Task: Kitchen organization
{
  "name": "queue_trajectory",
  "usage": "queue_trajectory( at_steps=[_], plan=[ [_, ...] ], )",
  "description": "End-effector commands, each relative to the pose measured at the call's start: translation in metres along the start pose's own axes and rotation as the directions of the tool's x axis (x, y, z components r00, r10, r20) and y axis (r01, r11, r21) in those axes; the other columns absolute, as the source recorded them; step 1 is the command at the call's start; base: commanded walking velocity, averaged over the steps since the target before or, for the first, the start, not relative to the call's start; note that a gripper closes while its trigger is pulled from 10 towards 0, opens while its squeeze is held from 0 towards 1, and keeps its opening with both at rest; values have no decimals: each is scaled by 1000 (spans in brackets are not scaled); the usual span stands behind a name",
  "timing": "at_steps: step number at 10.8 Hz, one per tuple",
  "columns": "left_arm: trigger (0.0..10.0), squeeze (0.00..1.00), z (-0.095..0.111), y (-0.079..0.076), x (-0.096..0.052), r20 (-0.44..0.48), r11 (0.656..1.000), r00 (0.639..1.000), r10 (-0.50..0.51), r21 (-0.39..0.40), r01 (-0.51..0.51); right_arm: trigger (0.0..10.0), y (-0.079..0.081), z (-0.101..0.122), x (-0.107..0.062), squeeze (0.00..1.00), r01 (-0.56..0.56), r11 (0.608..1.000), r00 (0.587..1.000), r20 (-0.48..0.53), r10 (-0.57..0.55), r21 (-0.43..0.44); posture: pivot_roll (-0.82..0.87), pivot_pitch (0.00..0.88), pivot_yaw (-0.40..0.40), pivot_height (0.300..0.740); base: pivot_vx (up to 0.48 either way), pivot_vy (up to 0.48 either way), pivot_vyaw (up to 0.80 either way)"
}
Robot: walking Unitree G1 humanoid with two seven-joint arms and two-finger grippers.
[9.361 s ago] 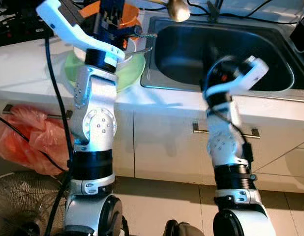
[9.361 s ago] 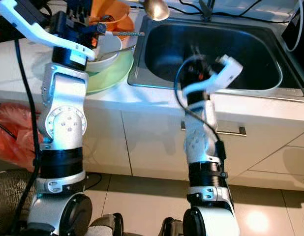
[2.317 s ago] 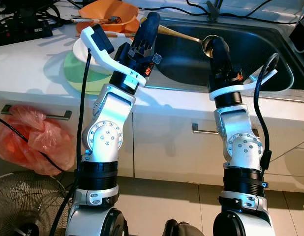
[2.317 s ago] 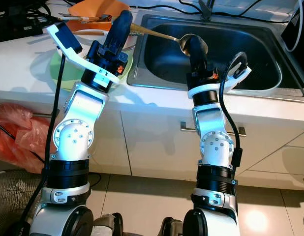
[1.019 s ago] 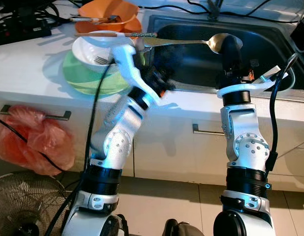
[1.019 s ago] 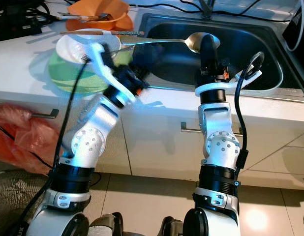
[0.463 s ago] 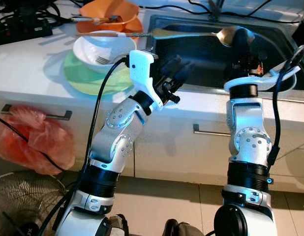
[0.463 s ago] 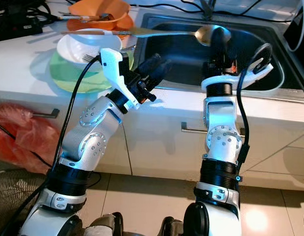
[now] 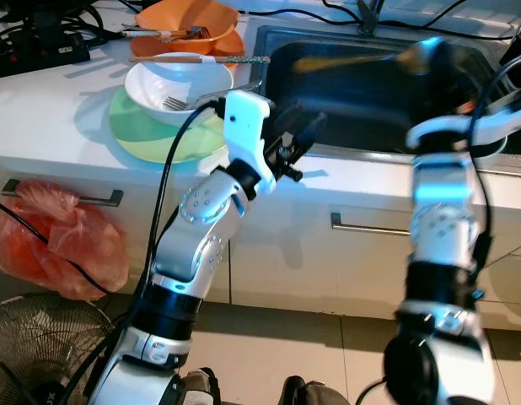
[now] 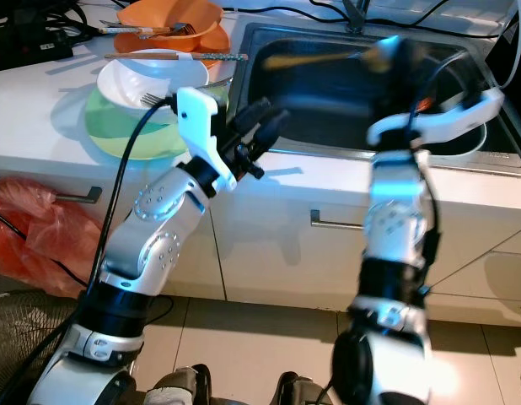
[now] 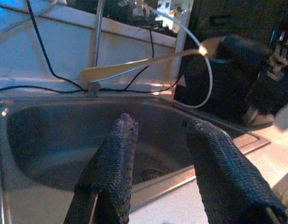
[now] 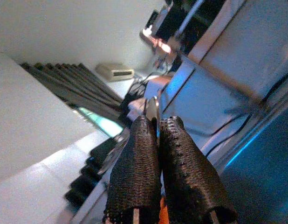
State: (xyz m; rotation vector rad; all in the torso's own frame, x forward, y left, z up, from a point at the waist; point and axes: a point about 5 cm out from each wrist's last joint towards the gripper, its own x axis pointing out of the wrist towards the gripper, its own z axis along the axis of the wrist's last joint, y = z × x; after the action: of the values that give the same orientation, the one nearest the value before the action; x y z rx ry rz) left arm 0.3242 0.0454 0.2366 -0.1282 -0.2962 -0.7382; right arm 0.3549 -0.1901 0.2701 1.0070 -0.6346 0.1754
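Golden ladle (image 9: 353, 59) held level above steel sink (image 9: 345, 101), blurred, bowl end clamped in right claw (image 12: 155, 140), handle reaching toward worktop (image 9: 58, 110). Right claw fingers pressed together on ladle. Left claw (image 11: 158, 135) at sink's front rim, fingers apart, holding nothing, ladle beyond it. On worktop left of sink: white bowl (image 9: 178, 80) with fork (image 9: 172, 103) on green plate (image 9: 151, 131), chopsticks (image 9: 197, 60) across bowl, orange bowl (image 9: 186, 21) behind. Red plastic bag (image 9: 50, 245) hangs at cabinet front below.
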Motion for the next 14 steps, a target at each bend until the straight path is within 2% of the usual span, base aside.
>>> queue_trajectory(
  at_steps=[1, 2, 4, 5, 6, 7, 8, 9, 10, 12, 14],
  plan=[
    [10000, 0, -5, -3, 0, -21, 1000, 1000, -10, 12, 10, 10000, -1, 6, 4, 0, 15, 999, 1000, 27, -14, -42, 120, 136, -54, 740, 0, 0, 0],
    [10000, 0, -6, -3, 0, -29, 1000, 1000, -9, 28, 10, 10000, -1, 5, 7, 0, 9, 994, 1000, 18, -8, -109, 120, 135, -53, 740, 0, 0, 0],
    [10000, 0, -8, -2, 0, -44, 999, 999, -8, 46, 10, 10000, -4, -1, 21, 0, -17, 959, 999, -44, 5, -283, 129, 139, -59, 740, 0, 0, 0],
    [10000, 0, -9, -2, -1, -46, 999, 999, -9, 49, 11, 10000, -6, -3, 24, 0, -14, 945, 998, -61, -7, -328, 129, 140, -59, 740, 0, 0, 0],
    [10000, 0, -10, -3, -2, -50, 999, 999, -8, 53, 11, 10000, -3, -13, 29, 0, -70, 907, 993, -117, 23, -416, 130, 141, -61, 740, 0, 0, 0],
    [10000, 0, -11, -3, -3, -58, 998, 998, -12, 58, 15, 10000, 1, -28, 33, 0, -137, 873, 981, -187, 54, -468, 131, 141, -61, 740, 0, 0, 0],
    [10000, 0, -12, -4, -3, -64, 998, 998, -19, 61, 23, 10000, -2, -36, 33, 0, -132, 863, 976, -218, 26, -488, 135, 140, -63, 740, 0, 0, 0],
    [10000, 0, -13, -5, -3, -68, 997, 998, -19, 69, 23, 10000, -9, -50, 31, 0, -176, 798, 956, -294, -2, -577, 143, 141, -64, 740, 0, 0, 0],
    [10000, 0, -13, -4, -3, -68, 997, 998, -18, 70, 22, 10000, -10, -53, 30, 0, -190, 784, 951, -309, -2, -591, 143, 141, -64, 740, 0, 0, 0],
    [10000, 0, -13, -3, -6, -73, 997, 997, -7, 78, 13, 10000, -21, -59, 28, 0, -202, 729, 931, -360, -64, -654, 155, 143, -71, 740, 0, 0, 0],
    [10000, 0, -13, -3, -8, -78, 997, 997, -2, 81, 9, 10000, -24, -57, 29, 0, -234, 670, 925, -374, -70, -705, 163, 147, -73, 740, 0, 0, 0]
  ],
)
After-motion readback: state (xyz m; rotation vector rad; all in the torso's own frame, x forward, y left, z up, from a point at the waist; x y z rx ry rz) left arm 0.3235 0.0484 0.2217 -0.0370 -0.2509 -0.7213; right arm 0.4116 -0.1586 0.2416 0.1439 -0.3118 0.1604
